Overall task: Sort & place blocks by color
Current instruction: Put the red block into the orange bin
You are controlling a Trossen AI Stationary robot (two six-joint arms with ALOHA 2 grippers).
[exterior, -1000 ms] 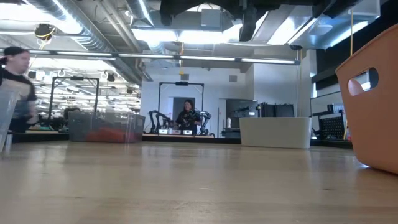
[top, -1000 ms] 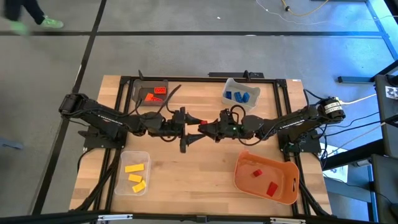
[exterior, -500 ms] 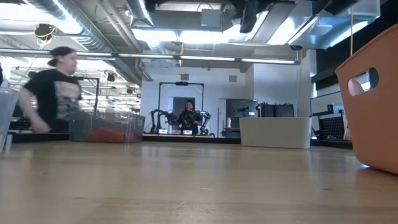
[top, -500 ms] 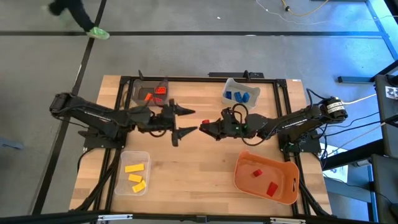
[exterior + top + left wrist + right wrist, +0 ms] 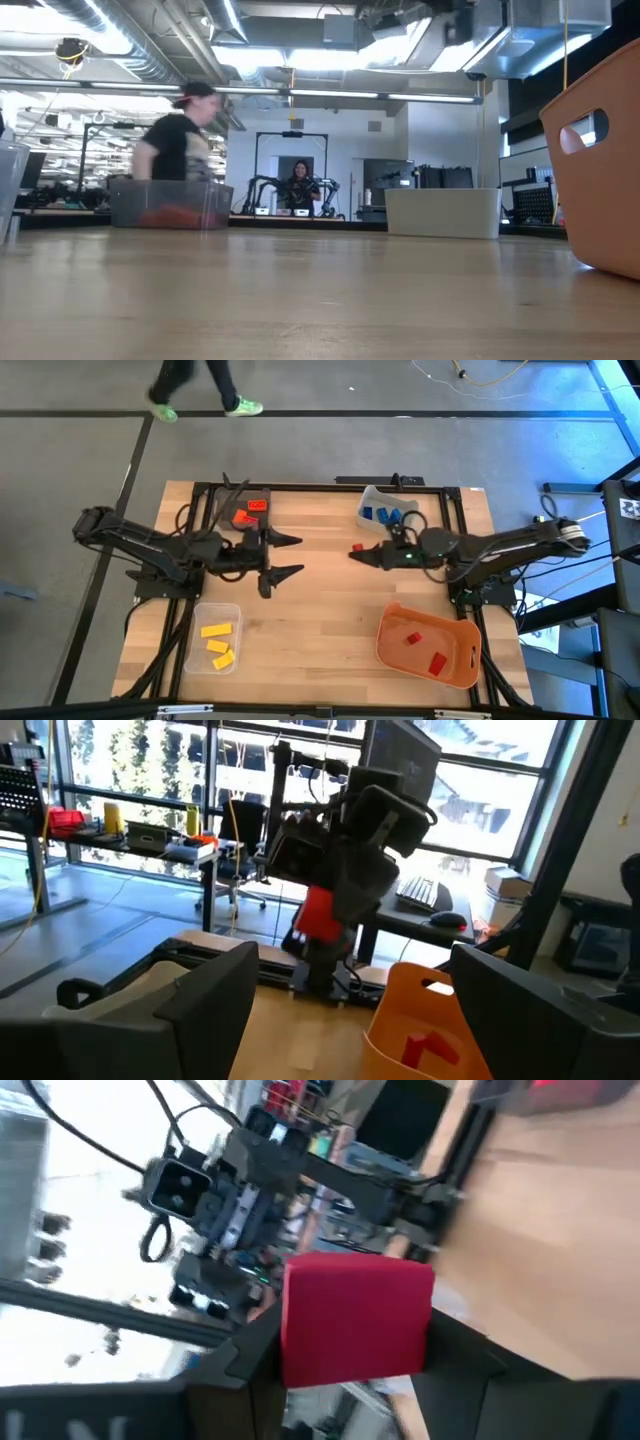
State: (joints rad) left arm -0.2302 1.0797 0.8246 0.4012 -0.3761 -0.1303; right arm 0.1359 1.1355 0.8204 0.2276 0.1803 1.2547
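My right gripper (image 5: 356,551) hovers over the table's middle right, shut on a red block (image 5: 357,547), which also shows in the right wrist view (image 5: 355,1315) and in the left wrist view (image 5: 318,913). My left gripper (image 5: 293,556) faces it from the middle left, open, with nothing between its fingers (image 5: 200,1010). Red and orange blocks (image 5: 247,511) lie in the grey bin, blue blocks (image 5: 385,514) in the white bin, yellow blocks (image 5: 217,641) in the clear bin, and red blocks (image 5: 425,650) in the orange bin. My right gripper pinches the red block between its two fingers, by two opposite sides at the end nearest the gripper (image 5: 350,1368). The fingers lie level and point toward the table's left edge. The block juts out past the fingertips, lifted clear of the table.
The grey bin (image 5: 262,493) and white bin (image 5: 372,494) stand at the far edge, the clear bin (image 5: 236,610) at the near left, and the orange bin (image 5: 462,630) at the near right. Bare wood lies between them. A person (image 5: 180,140) walks beyond the far edge.
The two grippers have drawn apart from the table's middle and risen: my left one toward the left edge, my right one toward the right edge with the red block, rolling its wrist. The person has walked rightward past the far edge.
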